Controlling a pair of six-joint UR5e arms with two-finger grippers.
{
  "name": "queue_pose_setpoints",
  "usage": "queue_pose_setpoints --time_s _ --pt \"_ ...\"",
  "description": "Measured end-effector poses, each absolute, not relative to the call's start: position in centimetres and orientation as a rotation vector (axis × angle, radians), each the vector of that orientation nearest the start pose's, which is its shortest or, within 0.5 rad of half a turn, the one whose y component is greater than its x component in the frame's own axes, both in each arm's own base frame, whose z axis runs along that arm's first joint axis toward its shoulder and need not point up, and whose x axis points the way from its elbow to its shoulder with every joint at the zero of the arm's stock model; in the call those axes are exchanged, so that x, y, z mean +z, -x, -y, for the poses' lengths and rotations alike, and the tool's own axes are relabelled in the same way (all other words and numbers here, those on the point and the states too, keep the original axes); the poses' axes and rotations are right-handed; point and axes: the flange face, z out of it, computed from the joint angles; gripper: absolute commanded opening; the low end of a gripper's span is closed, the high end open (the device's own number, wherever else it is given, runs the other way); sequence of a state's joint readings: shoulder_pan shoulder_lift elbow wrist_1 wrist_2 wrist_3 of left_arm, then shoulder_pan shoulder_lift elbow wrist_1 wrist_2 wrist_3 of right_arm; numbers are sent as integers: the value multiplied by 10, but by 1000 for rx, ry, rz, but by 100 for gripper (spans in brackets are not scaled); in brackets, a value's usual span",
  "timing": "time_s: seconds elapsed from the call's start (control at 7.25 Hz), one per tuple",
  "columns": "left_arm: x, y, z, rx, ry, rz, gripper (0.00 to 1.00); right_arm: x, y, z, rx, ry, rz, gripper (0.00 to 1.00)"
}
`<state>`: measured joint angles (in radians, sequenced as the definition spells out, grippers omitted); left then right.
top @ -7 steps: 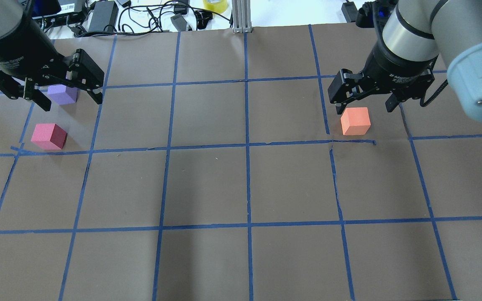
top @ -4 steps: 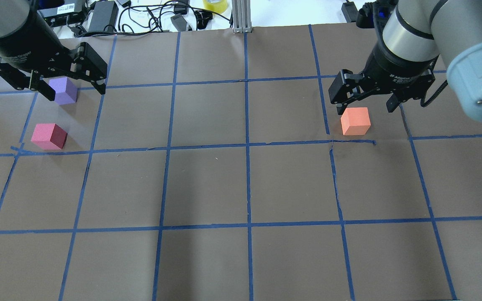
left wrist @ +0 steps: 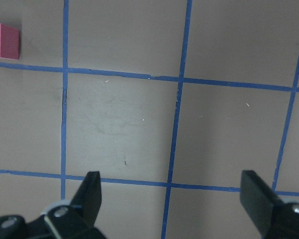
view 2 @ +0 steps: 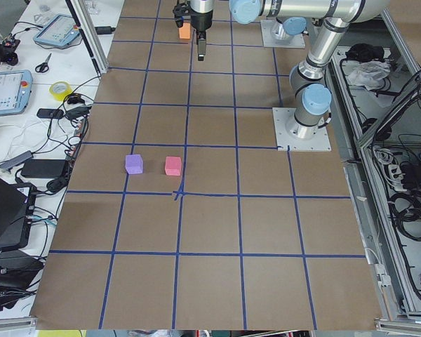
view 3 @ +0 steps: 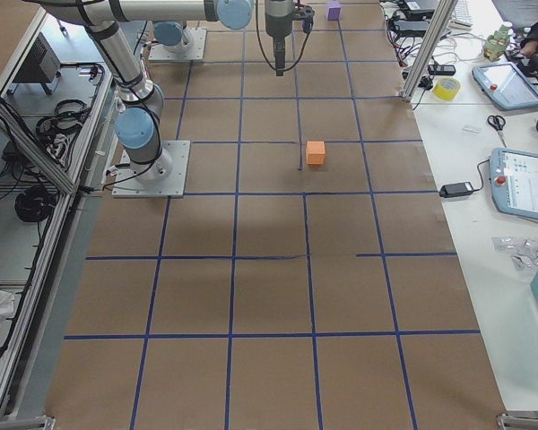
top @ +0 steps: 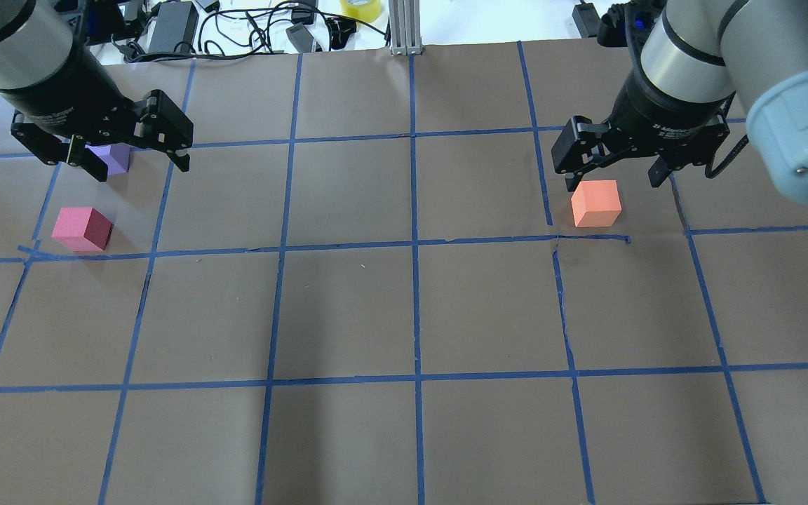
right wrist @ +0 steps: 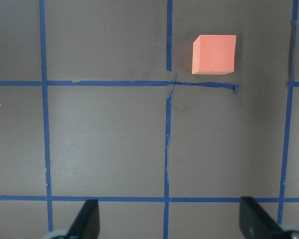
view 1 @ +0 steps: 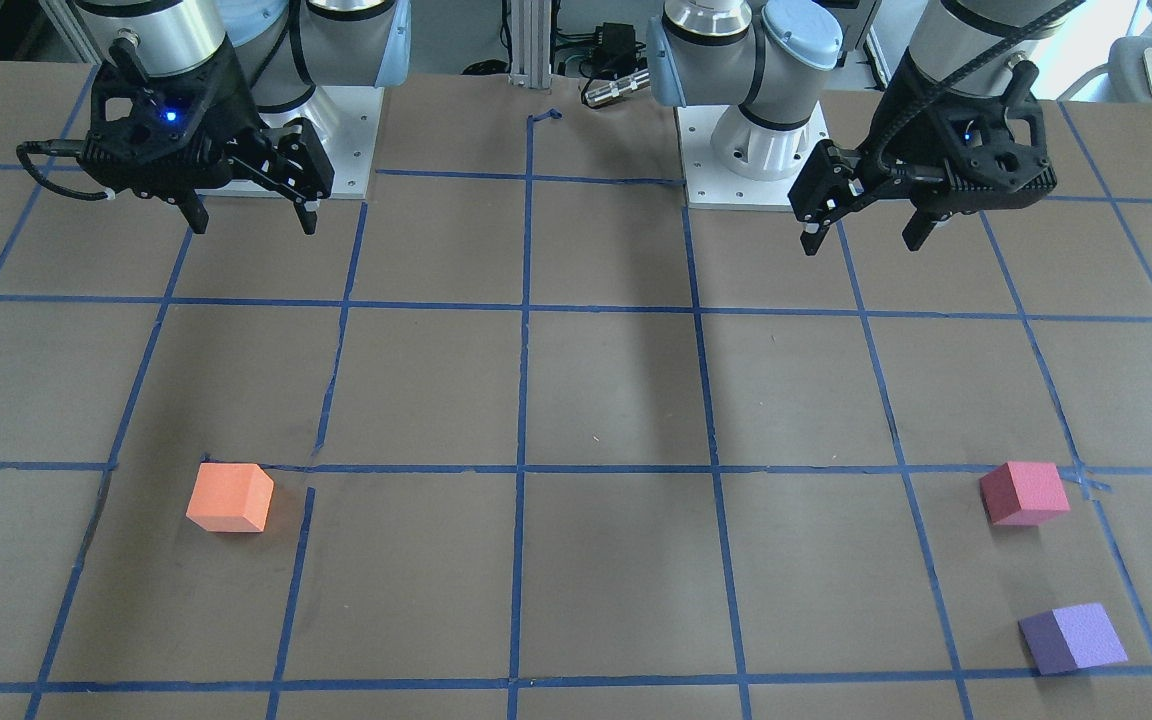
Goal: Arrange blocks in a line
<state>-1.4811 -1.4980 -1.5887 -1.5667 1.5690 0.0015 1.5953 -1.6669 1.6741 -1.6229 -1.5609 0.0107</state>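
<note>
looking down on a brown paper-covered surface (top: 348, 308) gridded with blue tape lines (top: 416, 315). over on the robot's left, seeing the left tool (top: 142, 170) raised and spread wide, pinching nothing. same for the right tool (view 1: 254, 228): spread, empty, up off the paper. no line yet among the 3 cubes.

spotting the small orange matte foam cube (top: 595, 203) alone on the right side, just beside a ragged tape end, below the right tool in the overhead view. finding the small pinkish-red matte foam cube (top: 82, 229) and the small purple matte foam cube (view 1: 1073, 638) near each other on the left side, not touching, with purple farther from the robot's base and partly hidden under the left tool from overhead.

now the worries. coming down spread on purple, could clip pinkish-red close by and knock it askew. being light foam, would likely skid at a glancing touch. squeezing hard, might dent the soft faces or twist a cube in an off-centre pinch. dragging across lifted tape seams, might snag. bringing both arms to the middle at once, risks a clash.

crisp edges, flat faces, no shine anywhere: probably good for a square pinch.
</note>
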Motion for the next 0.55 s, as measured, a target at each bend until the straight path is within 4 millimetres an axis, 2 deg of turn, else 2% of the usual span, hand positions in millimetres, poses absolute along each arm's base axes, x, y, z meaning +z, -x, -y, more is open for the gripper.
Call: queue_pose_setpoints --time_s 0.55 --pt "518 110 481 -176 55 -3129 100 485 -145 452 -59 27 -3132 100"
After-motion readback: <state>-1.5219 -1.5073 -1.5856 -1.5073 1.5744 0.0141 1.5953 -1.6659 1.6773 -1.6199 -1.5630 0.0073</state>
